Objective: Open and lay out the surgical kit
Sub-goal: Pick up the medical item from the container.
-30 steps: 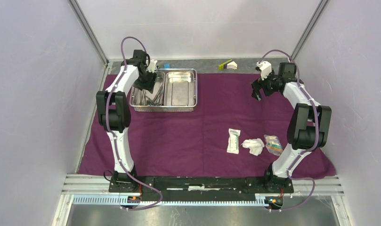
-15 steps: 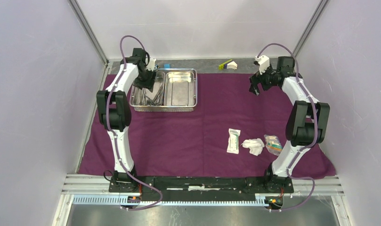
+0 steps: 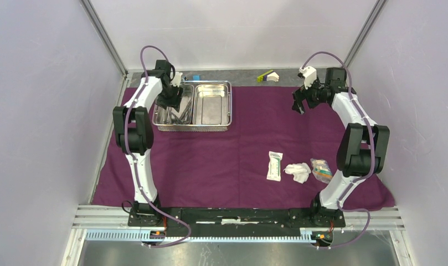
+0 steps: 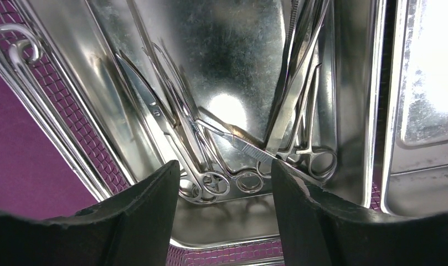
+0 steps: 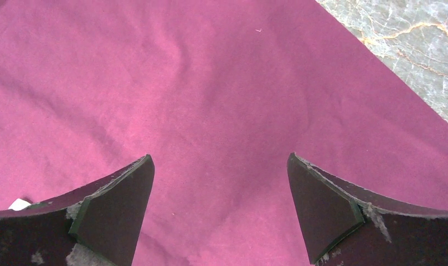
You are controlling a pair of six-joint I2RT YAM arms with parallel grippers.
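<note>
The dark purple cloth [image 3: 243, 138] lies spread over the table. The two-compartment steel tray [image 3: 213, 127] stands on it at the back left. Its left compartment holds ring-handled forceps [image 4: 210, 177] and slim tweezers [image 4: 296, 83]; the right compartment looks empty. My left gripper [image 3: 170, 102] is open and empty, just above the left compartment [image 4: 225, 169]. My right gripper [image 3: 297, 105] is open and empty above bare cloth [image 5: 221, 100] at the back right. The white packet [image 3: 274, 165], white gauze [image 3: 298, 172] and small clear packet [image 3: 321, 170] lie front right.
A small blue block [image 3: 195, 77] and a yellow-green and white piece [image 3: 268, 76] lie on the grey table strip behind the cloth. Metal frame posts and pale walls close in both sides. The marbled table surface [image 5: 410, 39] shows past the cloth edge.
My right gripper has moved up and toward the back edge of the cloth. My left gripper has stayed almost still over the tray's left compartment.
</note>
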